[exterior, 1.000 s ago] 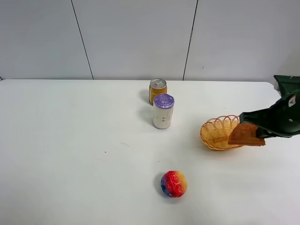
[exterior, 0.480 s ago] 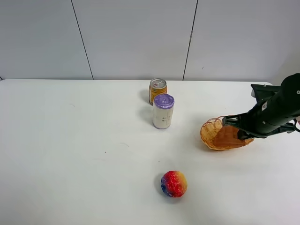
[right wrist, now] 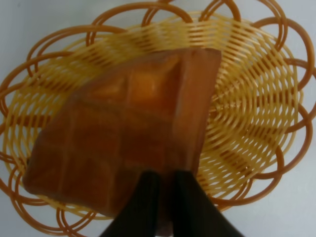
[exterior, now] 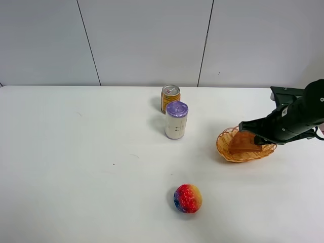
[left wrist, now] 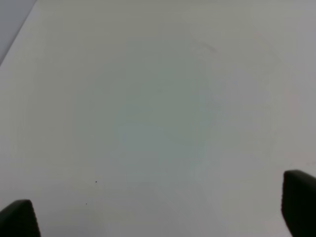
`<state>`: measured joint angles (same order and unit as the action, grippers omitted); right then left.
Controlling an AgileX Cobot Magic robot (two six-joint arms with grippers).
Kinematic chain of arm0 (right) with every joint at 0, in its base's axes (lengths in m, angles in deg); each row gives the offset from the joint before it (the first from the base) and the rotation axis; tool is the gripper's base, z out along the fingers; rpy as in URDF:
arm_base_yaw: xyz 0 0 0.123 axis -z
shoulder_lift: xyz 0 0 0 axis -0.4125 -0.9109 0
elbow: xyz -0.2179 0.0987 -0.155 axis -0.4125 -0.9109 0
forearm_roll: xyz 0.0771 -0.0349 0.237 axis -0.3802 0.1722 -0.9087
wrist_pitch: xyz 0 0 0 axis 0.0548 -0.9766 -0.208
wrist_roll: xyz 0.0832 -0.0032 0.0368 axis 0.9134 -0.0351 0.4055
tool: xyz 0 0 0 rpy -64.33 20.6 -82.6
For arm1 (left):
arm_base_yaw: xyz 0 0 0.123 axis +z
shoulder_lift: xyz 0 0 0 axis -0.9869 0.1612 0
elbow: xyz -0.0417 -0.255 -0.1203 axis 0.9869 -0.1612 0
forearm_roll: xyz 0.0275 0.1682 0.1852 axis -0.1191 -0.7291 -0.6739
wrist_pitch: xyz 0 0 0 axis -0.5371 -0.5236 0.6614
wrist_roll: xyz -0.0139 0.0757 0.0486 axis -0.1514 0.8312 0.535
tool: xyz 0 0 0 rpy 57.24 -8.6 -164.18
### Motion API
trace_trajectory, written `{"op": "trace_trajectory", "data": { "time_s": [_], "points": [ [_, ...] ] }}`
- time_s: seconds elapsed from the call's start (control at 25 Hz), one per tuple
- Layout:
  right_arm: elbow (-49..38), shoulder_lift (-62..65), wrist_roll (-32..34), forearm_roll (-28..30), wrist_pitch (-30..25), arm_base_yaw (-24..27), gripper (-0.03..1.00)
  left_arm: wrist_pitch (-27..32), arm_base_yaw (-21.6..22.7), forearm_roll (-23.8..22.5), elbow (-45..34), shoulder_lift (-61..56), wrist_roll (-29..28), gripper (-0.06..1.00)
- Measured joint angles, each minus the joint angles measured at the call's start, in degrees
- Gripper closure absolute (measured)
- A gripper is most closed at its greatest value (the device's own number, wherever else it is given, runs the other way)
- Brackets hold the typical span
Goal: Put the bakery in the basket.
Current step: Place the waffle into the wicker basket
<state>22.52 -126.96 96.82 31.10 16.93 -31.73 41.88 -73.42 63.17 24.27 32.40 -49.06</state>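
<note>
**Stock sheet: waffle over basket, R arm holding**

1. waffle wedge (right wrist: pixel 128 133): orange-brown, quarter-circle, grid of square dents. Sits inside the basket's rim outline, tilted, covering approx. half the weave in the right wrist view. Cannot tell whether its underside touches the weave.
2. basket (exterior: pixel 223 150): shallow oval wicker, tan-yellow, looped scalloped rim. Stands on the table's right side, well apart from both cans and the ball.
3. right gripper (right wrist: pixel 165 181): dark fingers pressed together on the wedge's near edge, pinching it. Arm reaches in from the right side of the exterior view, over the basket's far-right rim.
4. left gripper (left wrist: pixel 158 213): seen in the left wrist view only; two dark fingertips at opposite corners, wide apart, nothing between them but bare table.
5. table (exterior: pixel 76 152): white, matt.
6. orange can (exterior: pixel 170 96): upright, silver top, near the table's back edge at centre.
7. purple-lidded can (exterior: pixel 176 120): upright, white body, just in front of the orange can and close beside it.
8. rainbow ball (exterior: pixel 188 198): red, yellow, blue; front centre, well apart from the other items
</note>
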Motion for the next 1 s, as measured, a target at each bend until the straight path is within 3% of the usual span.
{"op": "trace_trajectory", "data": {
  "time_s": [0.28,0.4,0.48,0.72,0.76,0.84,1.0],
  "points": [
    [0.0,-1.7,-1.0,0.2,0.1,1.9,0.91,0.0,0.0,0.0,0.0,0.0,0.0,-0.05],
    [0.0,-3.9,-1.5,0.1,0.1,1.9,0.85,0.0,0.0,0.0,0.0,0.0,0.1,-0.05],
    [0.0,-5.1,-1.5,0.1,0.3,1.9,0.76,0.0,0.0,0.4,0.0,0.0,0.0,-0.05],
    [0.0,-5.2,-2.8,0.1,3.1,2.0,0.28,0.0,0.0,0.4,0.0,0.0,0.0,-0.05],
    [0.0,-5.2,-2.8,0.1,3.1,2.0,0.28,0.0,0.0,0.4,0.0,0.0,0.0,-0.05],
    [0.0,-5.2,-2.8,0.1,4.0,2.0,0.19,0.0,0.0,0.4,0.0,0.0,0.0,-0.05],
    [0.0,-4.4,-2.4,-1.2,4.1,2.0,0.15,0.0,0.0,0.4,0.0,0.0,0.0,-0.05]
  ]
}}
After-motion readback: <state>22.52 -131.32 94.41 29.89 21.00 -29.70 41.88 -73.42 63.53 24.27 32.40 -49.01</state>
